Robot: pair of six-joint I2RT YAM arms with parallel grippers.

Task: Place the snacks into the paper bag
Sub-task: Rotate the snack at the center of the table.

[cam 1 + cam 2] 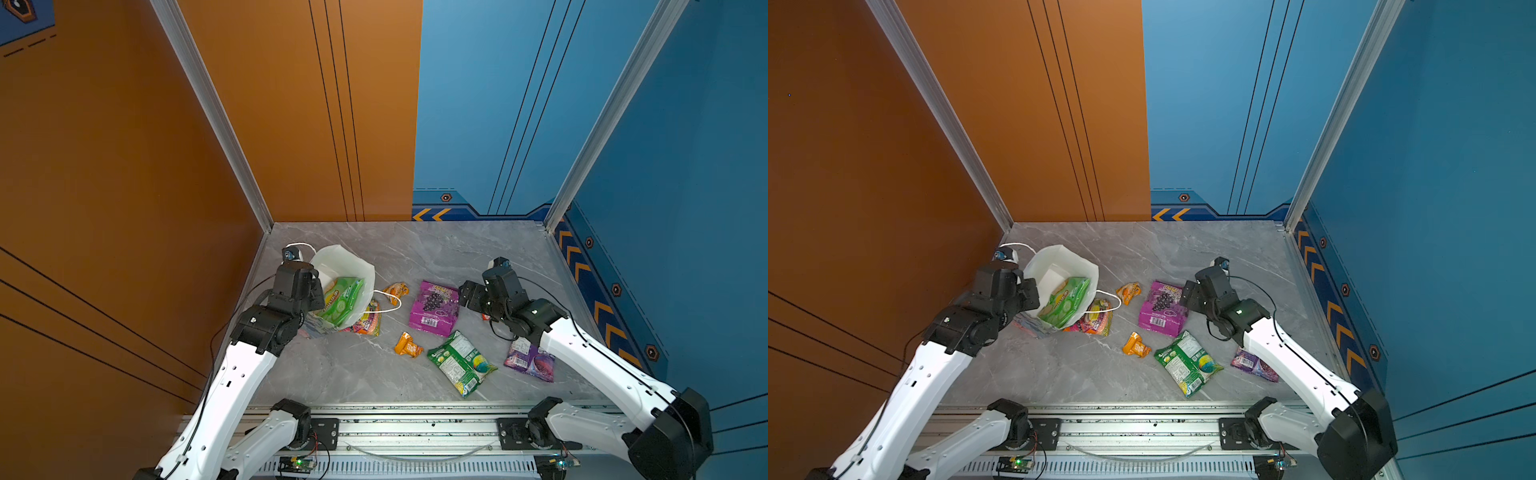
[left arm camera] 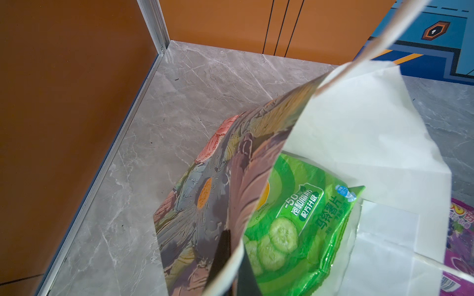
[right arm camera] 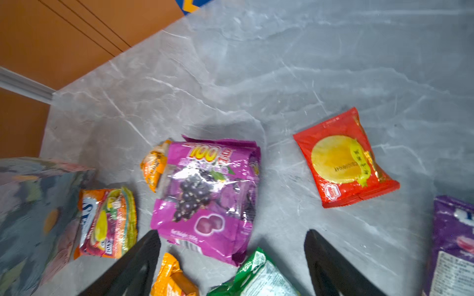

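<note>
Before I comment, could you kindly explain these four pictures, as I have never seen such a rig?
Two white robot arms, left and right, stand at a grey marble table. Two pictures look down from one stereo camera; the other two come from cameras on the wrists. The left fingers pinch the wall of the floral paper bag, which holds a green cucumber chips packet. The right fingers are open and empty near the magenta grape pouch. On the table lie two orange packets, a green packet, a purple packet, a red packet and a multicoloured packet beside the bag.
</note>
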